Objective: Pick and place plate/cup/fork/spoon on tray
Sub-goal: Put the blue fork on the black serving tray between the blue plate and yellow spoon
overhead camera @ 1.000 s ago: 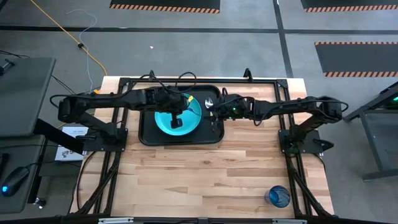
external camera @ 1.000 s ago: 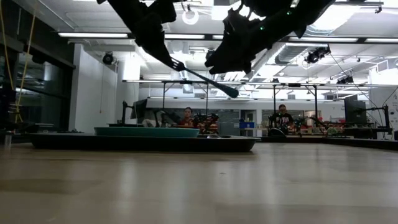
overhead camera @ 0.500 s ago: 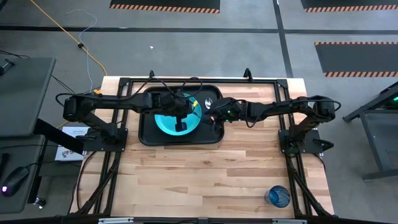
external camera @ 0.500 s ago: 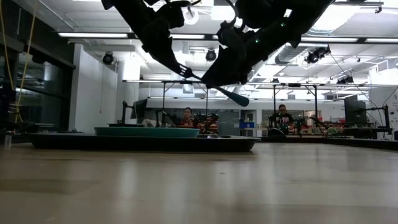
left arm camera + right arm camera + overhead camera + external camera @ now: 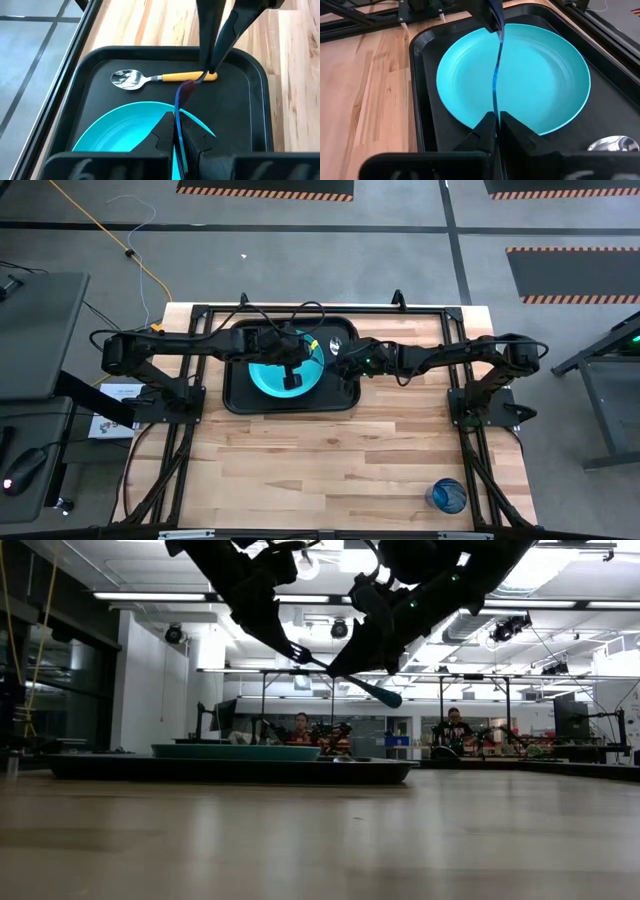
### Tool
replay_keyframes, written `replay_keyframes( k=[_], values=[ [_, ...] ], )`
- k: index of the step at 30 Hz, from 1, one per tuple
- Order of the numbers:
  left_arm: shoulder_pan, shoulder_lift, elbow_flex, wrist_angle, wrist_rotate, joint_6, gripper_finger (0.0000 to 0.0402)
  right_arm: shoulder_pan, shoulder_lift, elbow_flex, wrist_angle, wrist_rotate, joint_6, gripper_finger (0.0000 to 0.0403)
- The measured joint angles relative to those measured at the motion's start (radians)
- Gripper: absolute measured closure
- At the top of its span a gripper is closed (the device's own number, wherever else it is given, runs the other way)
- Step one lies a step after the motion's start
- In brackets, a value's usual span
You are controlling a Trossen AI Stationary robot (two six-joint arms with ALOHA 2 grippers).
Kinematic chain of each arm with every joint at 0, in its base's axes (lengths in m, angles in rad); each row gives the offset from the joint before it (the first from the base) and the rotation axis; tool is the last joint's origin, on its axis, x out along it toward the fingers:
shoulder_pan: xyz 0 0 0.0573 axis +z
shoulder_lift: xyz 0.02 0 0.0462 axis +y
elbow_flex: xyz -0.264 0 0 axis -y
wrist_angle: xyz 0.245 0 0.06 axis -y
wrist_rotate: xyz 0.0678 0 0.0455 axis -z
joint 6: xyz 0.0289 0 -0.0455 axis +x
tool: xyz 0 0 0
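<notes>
The fork (image 5: 176, 117) hangs in the air above the tray (image 5: 236, 398), slim and edge-on, gripped at both ends: the left tool (image 5: 176, 131) is clamped tight on one end and the right tool (image 5: 496, 125) is pinched closed on the other, so the fork spans the gap between them. In the high view its long axis runs roughly across the bench (image 5: 330, 470), from the left tool (image 5: 291, 360) over the plate toward the right tool (image 5: 340, 360) near the tray's right side; in the low view it slopes down from the left tool (image 5: 296, 652) toward the right one, ending in a dark rounded tip (image 5: 385, 696). The head is at the left tool's end. The plate (image 5: 272, 376) lies flat in the tray, directly under the fork, its rim showing level in the low view (image 5: 235, 751). The spoon (image 5: 150, 78) lies flat on the tray floor beside the plate, apart from it, with its silver bowl and orange handle along the tray's right edge; the right tool's fingers come down just beside the handle's end. The cup (image 5: 447, 496) stands upright on the bare bench, well apart from the tray, near the front right corner. Both arms crowd the space over the tray, and people sit at desks in the room behind.
</notes>
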Motion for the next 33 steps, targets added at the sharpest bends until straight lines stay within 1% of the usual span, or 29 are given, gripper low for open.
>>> replay_keyframes(
  k=[2,4,6,10,12,13,14,16,17,18,19,22,26,29,31,33],
  values=[
    [0.0,0.0,0.0,0.007,-0.001,0.0,0.0394,0.0,-0.001,0.0,-0.001,0.002,0.001,0.039],
    [-0.001,0.0,0.004,0.011,-0.024,0.015,0.0383,-0.001,-0.001,0.0,-0.006,0.015,0.003,0.0393],
    [-0.002,-0.004,0.034,-0.037,-0.093,0.044,0.0367,-0.002,-0.002,0.0,-0.024,0.033,0.006,0.0399],
    [0.0,-0.039,0.142,-0.172,-0.272,0.054,0.0328,-0.016,-0.013,0.001,-0.095,0.098,0.012,0.04],
    [0.001,-0.082,0.186,-0.211,-0.307,0.061,0.0308,-0.03,-0.016,0.0,-0.139,0.12,0.036,0.0401],
    [0.002,-0.109,0.198,-0.216,-0.306,0.06,0.03,-0.036,-0.022,-0.001,-0.164,0.128,0.052,0.0401],
    [0.002,-0.14,0.202,-0.214,-0.281,0.052,0.0293,-0.041,-0.023,-0.001,-0.168,0.136,0.067,0.0401],
    [0.01,-0.217,0.191,-0.229,-0.193,0.017,0.0282,-0.048,-0.023,-0.014,-0.163,0.15,0.102,0.0402],
    [0.012,-0.259,0.174,-0.204,-0.144,0.004,0.028,-0.05,-0.023,-0.027,-0.162,0.151,0.117,0.0402],
    [0.013,-0.308,0.145,-0.193,-0.095,-0.002,0.0279,-0.051,-0.022,-0.042,-0.15,0.152,0.136,0.0402],
    [0.015,-0.36,0.106,-0.183,-0.073,-0.008,0.0279,-0.05,-0.022,-0.06,-0.125,0.152,0.154,0.0402],
    [0.006,-0.528,-0.05,-0.042,-0.022,-0.033,0.0285,-0.05,-0.022,-0.131,0.023,0.147,0.217,0.0402],
    [-0.012,-0.742,-0.301,0.194,0.01,-0.076,0.0296,-0.056,-0.016,-0.219,0.307,0.148,0.358,0.0402],
    [-0.024,-0.873,-0.485,0.403,0.012,-0.132,0.03,-0.054,0.004,-0.252,0.458,0.2,0.456,0.0402],
    [-0.031,-0.932,-0.593,0.531,0.015,-0.182,0.03,-0.053,0.026,-0.249,0.48,0.234,0.507,0.0402],
    [-0.033,-0.982,-0.679,0.636,0.015,-0.243,0.03,-0.053,0.077,-0.23,0.482,0.268,0.575,0.0402]
  ],
)
